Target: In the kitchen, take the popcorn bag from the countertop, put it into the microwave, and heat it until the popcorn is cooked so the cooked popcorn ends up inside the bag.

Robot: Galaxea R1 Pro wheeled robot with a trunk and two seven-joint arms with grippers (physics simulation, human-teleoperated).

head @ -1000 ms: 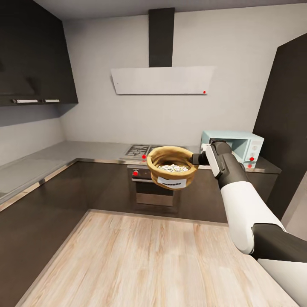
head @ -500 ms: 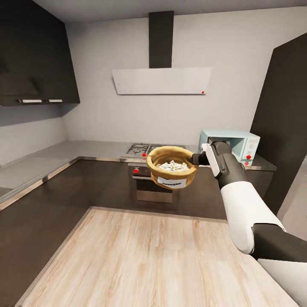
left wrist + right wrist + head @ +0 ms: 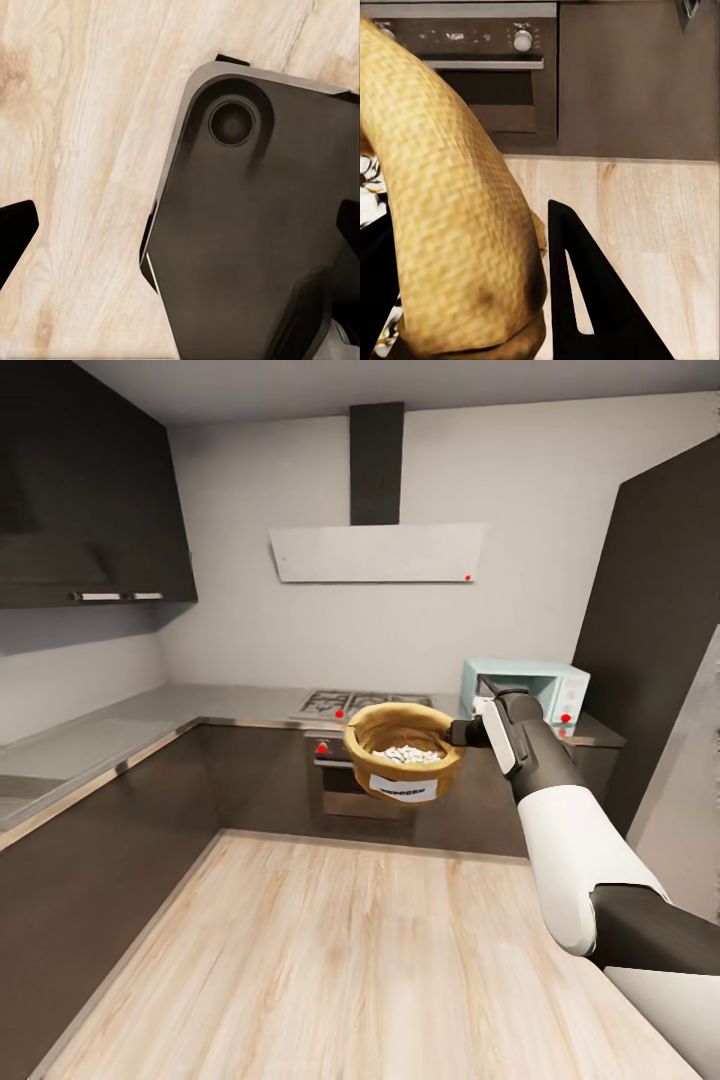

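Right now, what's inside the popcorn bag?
The popcorn bag, held in the air by the right gripper, has a heap of small whitish popcorn pieces in its open top. The bag's rolled rim and wall hide how deep the heap goes.

popcorn bag: upright, midair, popcorn inside | microwave: on countertop, open

One popcorn bag holds one heap of popcorn, its pieces too small to count. One microwave and one gas hob sit on the countertop. One built-in oven sits below.
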